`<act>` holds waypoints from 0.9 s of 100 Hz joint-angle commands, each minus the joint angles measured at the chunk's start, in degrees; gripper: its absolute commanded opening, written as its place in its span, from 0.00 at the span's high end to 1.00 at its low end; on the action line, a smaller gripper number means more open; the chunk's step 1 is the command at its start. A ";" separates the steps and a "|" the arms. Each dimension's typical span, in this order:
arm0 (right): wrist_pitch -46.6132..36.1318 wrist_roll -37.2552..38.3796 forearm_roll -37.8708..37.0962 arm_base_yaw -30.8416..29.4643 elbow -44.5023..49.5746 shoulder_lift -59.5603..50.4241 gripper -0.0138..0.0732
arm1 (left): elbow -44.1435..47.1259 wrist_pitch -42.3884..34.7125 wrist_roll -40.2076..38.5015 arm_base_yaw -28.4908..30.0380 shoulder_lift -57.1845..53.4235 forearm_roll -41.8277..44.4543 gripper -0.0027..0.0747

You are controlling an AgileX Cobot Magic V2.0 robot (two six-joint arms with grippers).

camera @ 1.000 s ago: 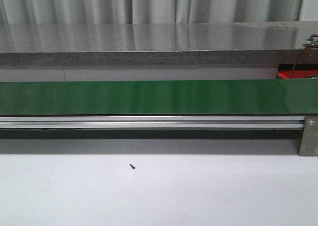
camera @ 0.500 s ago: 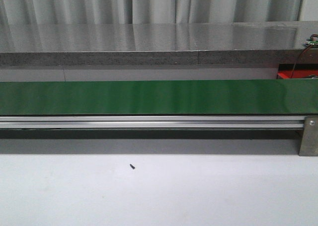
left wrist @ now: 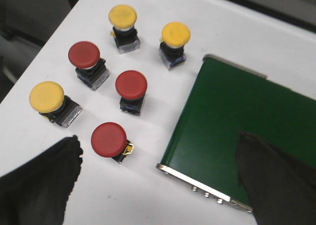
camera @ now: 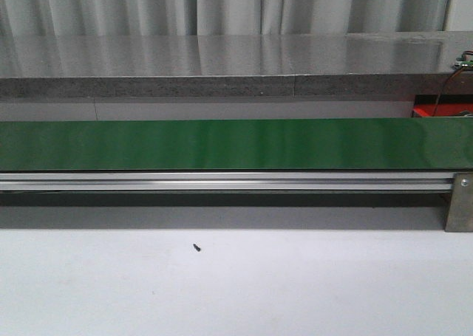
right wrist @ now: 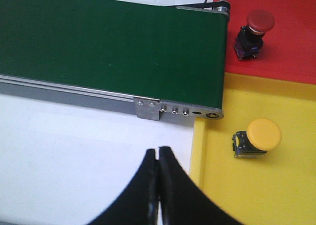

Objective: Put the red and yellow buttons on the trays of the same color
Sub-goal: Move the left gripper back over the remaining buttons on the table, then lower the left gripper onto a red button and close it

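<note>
Fingers on the left gripper (left wrist: 158, 185) are spread wide and empty, one black pad (left wrist: 39, 183) high over the desk (left wrist: 148, 195), the other over the near end of the green conveyor belt (left wrist: 232, 111). Six buttons stand upright on the desk beside that belt end: three red, three yellow. Closest to the fingers is a red button (left wrist: 109, 140), just ahead of the pad over the desk and only a little inboard of it, nearer that pad than the gap's centre. The second red (left wrist: 131, 85) and third red (left wrist: 84, 56) sit further ahead, yellows on the outer edges of the cluster.

Right gripper (right wrist: 158, 156) has its fingers pressed together, holding nothing, over the desk by the far belt end. Beside it, the yellow tray (right wrist: 256, 195) already holds one yellow button (right wrist: 262, 135), and the red tray (right wrist: 286, 52) holds one red.

Left arm is clearly the one in reach of the supply. My read: shift sideways to centre the nearest red cap between the pads, then descend.
</note>
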 commanded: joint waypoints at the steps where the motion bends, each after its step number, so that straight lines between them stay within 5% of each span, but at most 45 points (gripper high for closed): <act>1: -3.16 -0.24 0.09 -0.07 -1.34 -0.08 0.92 | -2.92 -2.12 -0.47 0.15 2.46 1.38 0.16; 90: -3.16 -0.24 0.09 -0.07 -1.34 -0.08 0.92 | -8.60 -6.58 -0.47 2.84 22.18 1.48 0.16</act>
